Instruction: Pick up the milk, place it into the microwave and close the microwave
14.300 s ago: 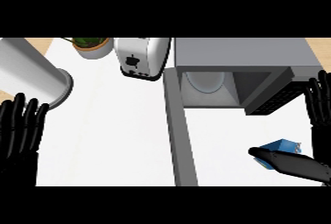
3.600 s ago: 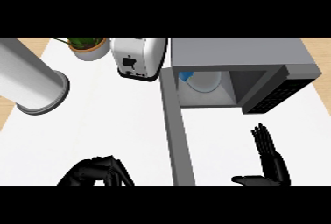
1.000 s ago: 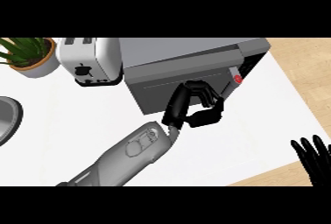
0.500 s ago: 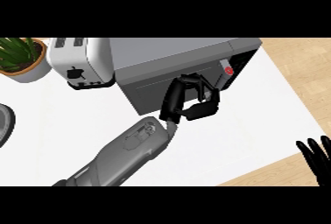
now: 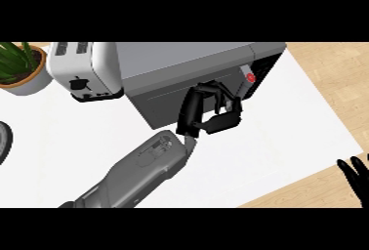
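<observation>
Microwave (image 5: 189, 68) sits closed on the white counter (image 5: 274, 141), the milk out of sight. Left hand (image 5: 209, 111), fingers curled and holding nothing, presses its door. Right hand (image 5: 356, 177) rests open at the lower right edge, far from a toaster (image 5: 81, 68) and potted plant (image 5: 19, 68).

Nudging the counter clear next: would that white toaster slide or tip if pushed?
The toaster looks boxy and broad-based, so it would probably slide rather than tip. It sits close against the microwave, so a push toward that side would likely jam. Its glossy shell may be slippery.

Nothing here can be read. The microwave (image 5: 189, 68) has a red button, but no legible mark
</observation>
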